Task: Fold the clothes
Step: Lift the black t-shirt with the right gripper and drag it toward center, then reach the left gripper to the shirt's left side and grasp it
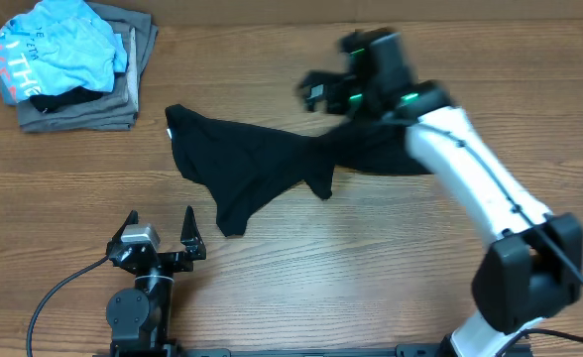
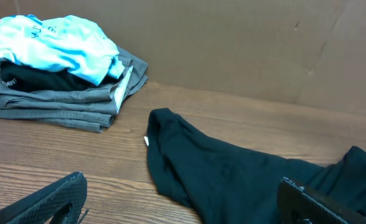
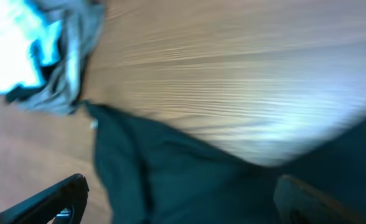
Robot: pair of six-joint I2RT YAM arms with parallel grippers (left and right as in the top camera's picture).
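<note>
Spotting folded clothes pile (image 1: 73, 64) far ahead-left of left claw (image 1: 160, 233). Seeing left claw spread wide, touching nothing. Finding black garment (image 1: 252, 159) lying crumpled on table (image 1: 371, 258), ahead-right of it, running beneath right claw (image 3: 180, 196). Seeing right claw spread too, over the cloth's right end; view blurred.
</note>
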